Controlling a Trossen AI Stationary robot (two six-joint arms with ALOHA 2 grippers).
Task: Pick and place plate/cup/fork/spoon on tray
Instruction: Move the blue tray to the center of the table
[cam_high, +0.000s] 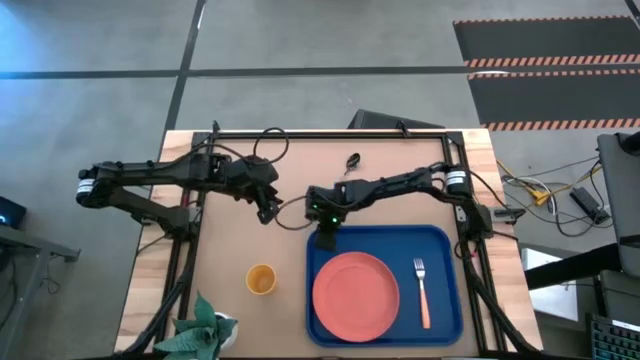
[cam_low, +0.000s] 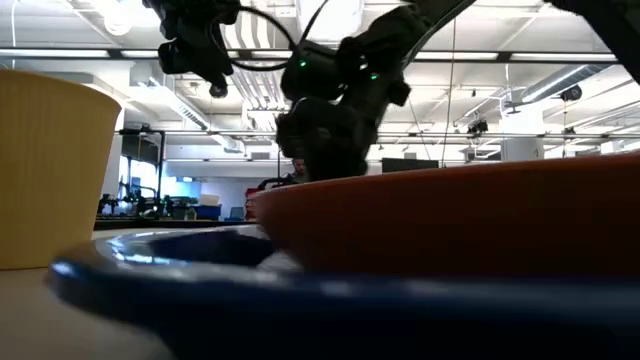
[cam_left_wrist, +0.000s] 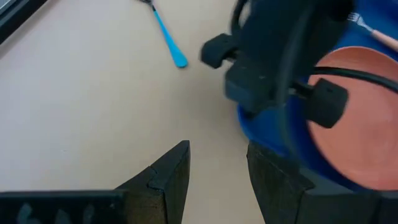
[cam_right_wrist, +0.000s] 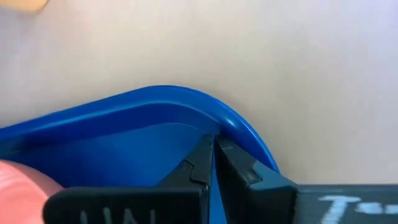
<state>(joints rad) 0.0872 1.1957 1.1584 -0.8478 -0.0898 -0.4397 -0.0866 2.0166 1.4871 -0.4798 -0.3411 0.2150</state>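
The blue tray (cam_high: 440, 250) lies on the table's near right part. The coral-pink plate (cam_high: 355, 290) and the peach-handled fork (cam_high: 422, 292) lie flat in it. The orange-yellow cup (cam_high: 261, 279) stands upright on the table left of the tray. The teal-handled spoon (cam_high: 352, 160) lies near the far edge and also shows in the left wrist view (cam_left_wrist: 165, 31). My right gripper (cam_high: 326, 238) is shut at the tray's far left corner (cam_right_wrist: 236, 127). My left gripper (cam_high: 268, 210) is open and empty above the bare table (cam_left_wrist: 217, 162), left of the right gripper. My right gripper's shut fingertips (cam_right_wrist: 202, 152) point down at the inner side of the tray's far left corner rim (cam_right_wrist: 245, 134). I cannot tell whether they touch the rim or stand just above it. The tray lies flat on the table.
A green toy plant (cam_high: 205, 330) lies at the table's near left corner. A dark frame rail (cam_high: 330, 133) runs along the table's far edge and down both sides. There is bare wood between the cup and the left gripper.
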